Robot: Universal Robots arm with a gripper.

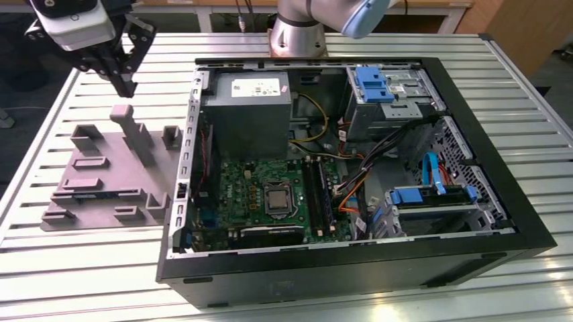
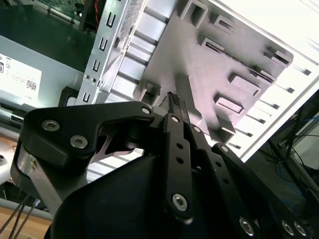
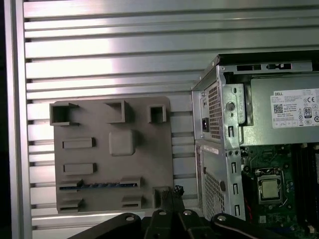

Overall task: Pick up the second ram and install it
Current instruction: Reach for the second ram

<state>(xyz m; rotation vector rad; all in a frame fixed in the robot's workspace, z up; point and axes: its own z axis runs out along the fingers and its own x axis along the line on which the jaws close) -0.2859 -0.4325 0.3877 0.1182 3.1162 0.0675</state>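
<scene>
- My gripper (image 1: pixel 123 84) hung above the far end of the grey tray (image 1: pixel 98 144), jaws pressed together with nothing between them. Both wrist views agreed (image 2: pixel 173 99) (image 3: pixel 172 191).
- The second ram (image 3: pixel 99 185) lay on edge in a long slot of the tray (image 3: pixel 89 129), near its front edge in the exterior view (image 1: pixel 94 195) and apart from the fingertips.
- So, as I judged it, the pick-up was not yet made and the install was untouched.
- Inside the open computer case (image 1: pixel 358 268), the black memory slots (image 1: pixel 315 191) sat beside the processor; I couldn't tell what they held.
</scene>
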